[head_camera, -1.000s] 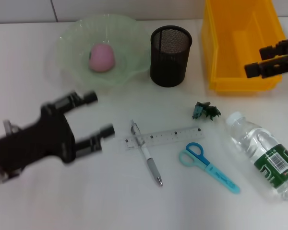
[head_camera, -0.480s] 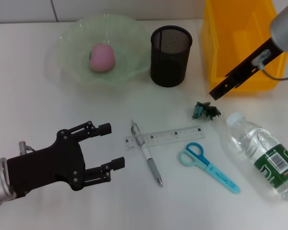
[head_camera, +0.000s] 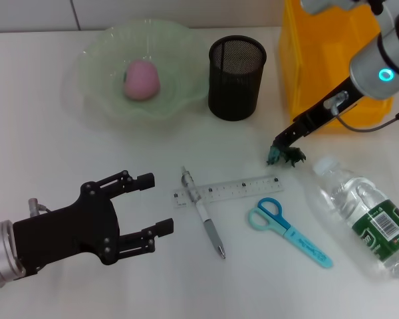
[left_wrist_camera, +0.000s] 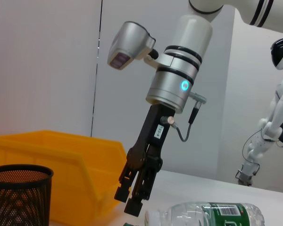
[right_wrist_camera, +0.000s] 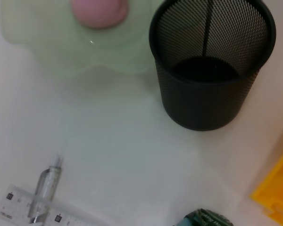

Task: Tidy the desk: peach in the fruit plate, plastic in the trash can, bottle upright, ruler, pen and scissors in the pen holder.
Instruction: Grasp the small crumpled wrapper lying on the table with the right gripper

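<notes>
We see the right arm reaching down steeply from the upper right, in front of the trash can (head_camera: pixel 332 60). The right gripper (head_camera: pixel 280 145) has its tips just above the plastic (head_camera: pixel 287 155), which lies on the desk (head_camera: pixel 66 153) beside the cap of the bottle (head_camera: pixel 362 216). In the left wrist view the dark fingers (left_wrist_camera: pixel 134 193) of this gripper point downward and are open, but we cannot tell if they already touch the scrap.

The left gripper (head_camera: pixel 157 204) is low on the left side, stretched flat over the desk, and its two fingers are clearly apart with nothing between them. It points toward the pen (head_camera: pixel 204 216), but it is well apart from it.

The peach (head_camera: pixel 141 79) is lying inside the fruit plate (head_camera: pixel 100 50). The pen holder (head_camera: pixel 235 77) is standing upright between the plate and the trash can. The ruler (head_camera: pixel 239 189) is lying flat and the pen crosses over its left end. The scissors (head_camera: pixel 289 231) are just below the ruler. The bottle lies on its side at the right.
</notes>
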### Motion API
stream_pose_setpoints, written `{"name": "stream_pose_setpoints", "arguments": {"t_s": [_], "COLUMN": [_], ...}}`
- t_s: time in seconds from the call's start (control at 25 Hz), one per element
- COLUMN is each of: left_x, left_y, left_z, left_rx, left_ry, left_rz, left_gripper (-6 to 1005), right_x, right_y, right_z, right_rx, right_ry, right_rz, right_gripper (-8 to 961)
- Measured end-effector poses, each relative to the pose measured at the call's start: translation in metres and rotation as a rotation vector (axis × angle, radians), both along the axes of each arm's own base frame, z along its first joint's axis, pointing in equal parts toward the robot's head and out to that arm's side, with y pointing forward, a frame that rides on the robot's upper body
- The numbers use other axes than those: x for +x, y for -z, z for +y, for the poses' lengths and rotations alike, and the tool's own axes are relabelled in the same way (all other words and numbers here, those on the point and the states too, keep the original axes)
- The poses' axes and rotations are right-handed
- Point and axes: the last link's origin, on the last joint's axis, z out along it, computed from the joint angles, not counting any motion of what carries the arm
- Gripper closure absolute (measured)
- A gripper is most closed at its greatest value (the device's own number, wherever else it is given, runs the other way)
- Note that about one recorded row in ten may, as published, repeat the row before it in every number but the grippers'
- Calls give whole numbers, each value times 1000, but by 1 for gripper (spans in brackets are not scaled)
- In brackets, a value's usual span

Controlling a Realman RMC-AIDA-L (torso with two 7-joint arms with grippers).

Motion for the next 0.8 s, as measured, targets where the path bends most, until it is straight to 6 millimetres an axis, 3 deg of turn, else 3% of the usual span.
{"name": "stream_pose_setpoints", "arguments": {"t_s": [0.8], "left_x": [-1], "left_y": [2], "left_z": [0], "left_rx": [-3], "left_ry": [-8], "left_rz": [6], "left_gripper": [227], "right_x": [17], "right_y": [34], "right_z": [5], "right_rx": [-17], "right_ry": [22], "right_rz": [-17], "right_gripper": [118]}}
